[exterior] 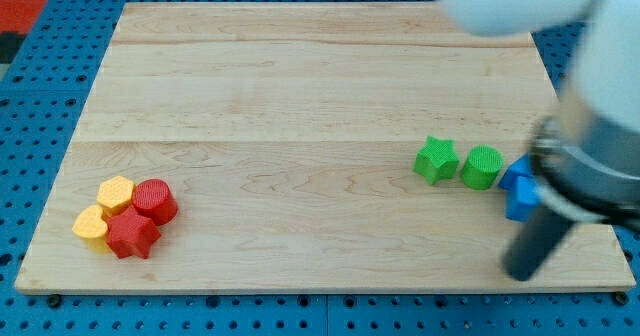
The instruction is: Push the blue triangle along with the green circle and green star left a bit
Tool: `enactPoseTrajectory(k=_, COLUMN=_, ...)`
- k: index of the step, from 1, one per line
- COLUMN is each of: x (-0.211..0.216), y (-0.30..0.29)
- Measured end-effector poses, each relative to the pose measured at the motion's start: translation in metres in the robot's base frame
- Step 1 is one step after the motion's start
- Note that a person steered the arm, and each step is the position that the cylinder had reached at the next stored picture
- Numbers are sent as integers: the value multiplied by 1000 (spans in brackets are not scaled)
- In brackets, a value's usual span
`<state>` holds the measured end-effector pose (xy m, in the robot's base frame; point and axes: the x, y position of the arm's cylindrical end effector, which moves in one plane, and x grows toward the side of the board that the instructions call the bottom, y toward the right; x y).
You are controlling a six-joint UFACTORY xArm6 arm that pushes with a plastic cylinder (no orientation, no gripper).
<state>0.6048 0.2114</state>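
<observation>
A green star (pixel 436 160) and a green circle (pixel 482 167) sit side by side at the view's right. Just right of the circle are two blue blocks: a blue triangle (pixel 514 171) and below it another blue block (pixel 519 200), both partly hidden by my arm. My tip (pixel 521 273) is moving just over the board near the bottom right, below the blue blocks and apart from them.
At the view's bottom left a cluster holds a yellow hexagon (pixel 115 191), a red circle (pixel 155 200), a yellow heart (pixel 91 225) and a red star (pixel 132 234). The wooden board (pixel 300 96) lies on a blue pegboard; its right edge is close to my tip.
</observation>
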Motion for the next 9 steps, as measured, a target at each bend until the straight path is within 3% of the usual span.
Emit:
enactPoseTrajectory(k=1, x=-7, y=72)
enactPoseTrajectory(k=2, x=-48, y=85)
enactPoseTrajectory(k=4, x=-100, y=49)
enactPoseTrajectory(k=8, x=-105, y=-30)
enactPoseTrajectory(k=9, x=-105, y=-18)
